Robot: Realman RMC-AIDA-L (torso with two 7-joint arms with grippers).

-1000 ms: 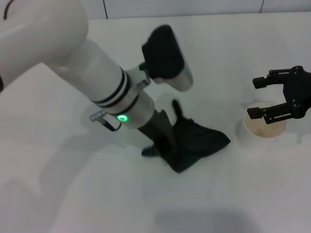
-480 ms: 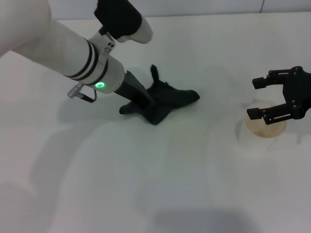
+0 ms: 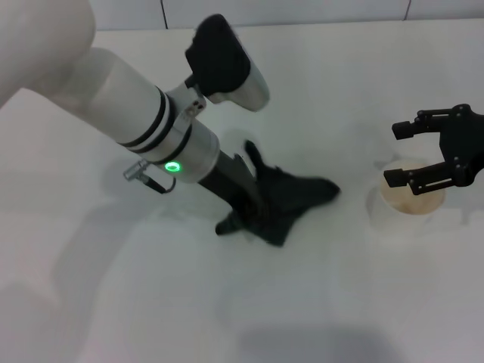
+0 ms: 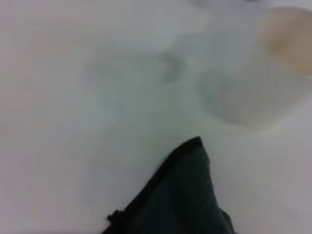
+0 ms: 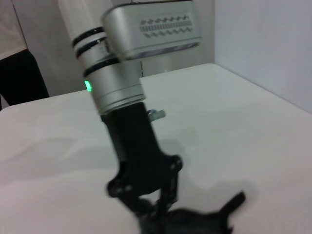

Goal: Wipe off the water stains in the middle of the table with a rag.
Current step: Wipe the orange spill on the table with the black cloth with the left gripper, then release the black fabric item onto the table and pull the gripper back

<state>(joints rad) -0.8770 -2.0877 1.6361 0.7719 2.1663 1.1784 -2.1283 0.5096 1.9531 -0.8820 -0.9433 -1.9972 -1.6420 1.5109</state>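
My left gripper (image 3: 253, 215) is shut on the black rag (image 3: 296, 195) and presses it down on the white table (image 3: 113, 287) near the middle. The rag spreads out to the right of the fingers, with pointed corners. It also shows in the left wrist view (image 4: 185, 195) and, under the left gripper (image 5: 153, 209), in the right wrist view (image 5: 204, 219). The orange-brown water stain is not in view; I cannot tell whether the rag covers it. My right gripper (image 3: 423, 155) is open and empty, hovering over a white cup.
A round white cup (image 3: 412, 198) with a tan inside stands at the right, under the right gripper; it also shows in the left wrist view (image 4: 243, 92). The table's back edge meets a wall at the top.
The left gripper dragged the rag to the back left, then forward and right again to near the middle. The right arm has not moved.
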